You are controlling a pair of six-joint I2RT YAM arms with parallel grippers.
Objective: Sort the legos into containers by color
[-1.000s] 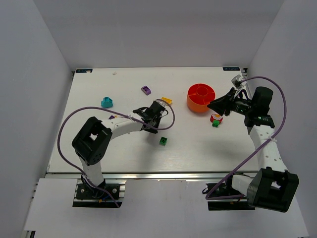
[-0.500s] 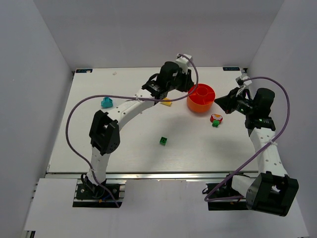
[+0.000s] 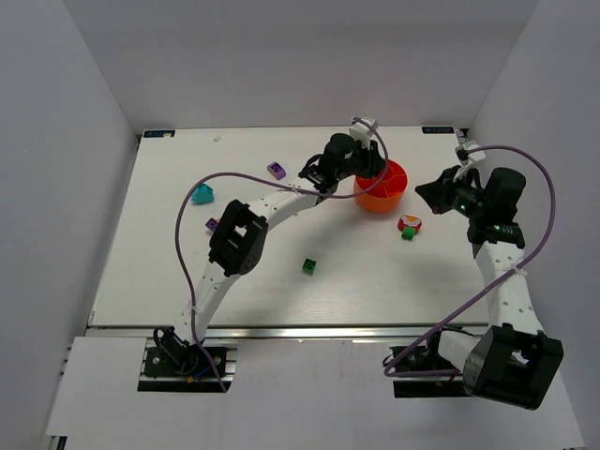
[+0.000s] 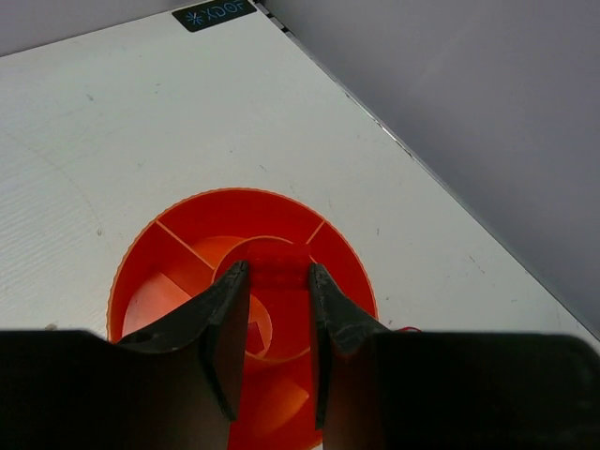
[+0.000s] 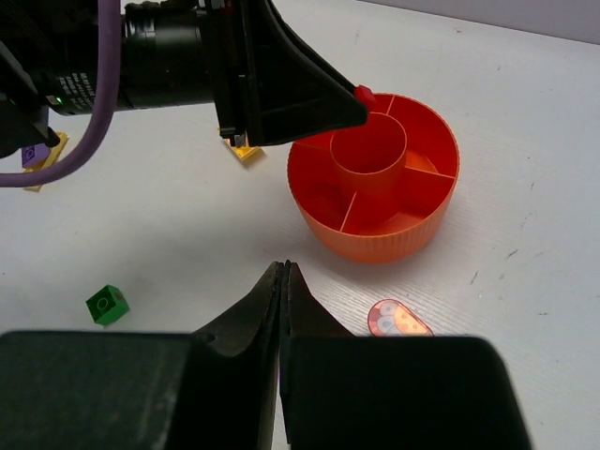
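Orange plastic is marking the goal: the bowl [image 3: 380, 202] is sitting right of centre toward the back of the table [image 3: 169, 281]. From above, the left arm [image 3: 281, 199] is arching far across to it, with the left gripper [image 3: 372, 170] hanging over the bowl. The right gripper [image 3: 428, 194] is hovering just right of the bowl, near a red piece [image 3: 409, 223]. A green brick [image 3: 308, 266], teal brick [image 3: 202, 195] and purple brick [image 3: 276, 170] are lying well apart to the left. In the left wrist view, the jaws are pinching a small red brick [image 4: 278, 265] above the middle cup [image 4: 281, 323]. So the drop-off seems to be in hand, and the next move likely calls for settling over one compartment and opening. In the right wrist view, the right jaws are pressing closed on nothing and pointing forward toward the bowl. A yellow brick [image 5: 246, 152] is lying beyond the left gripper.
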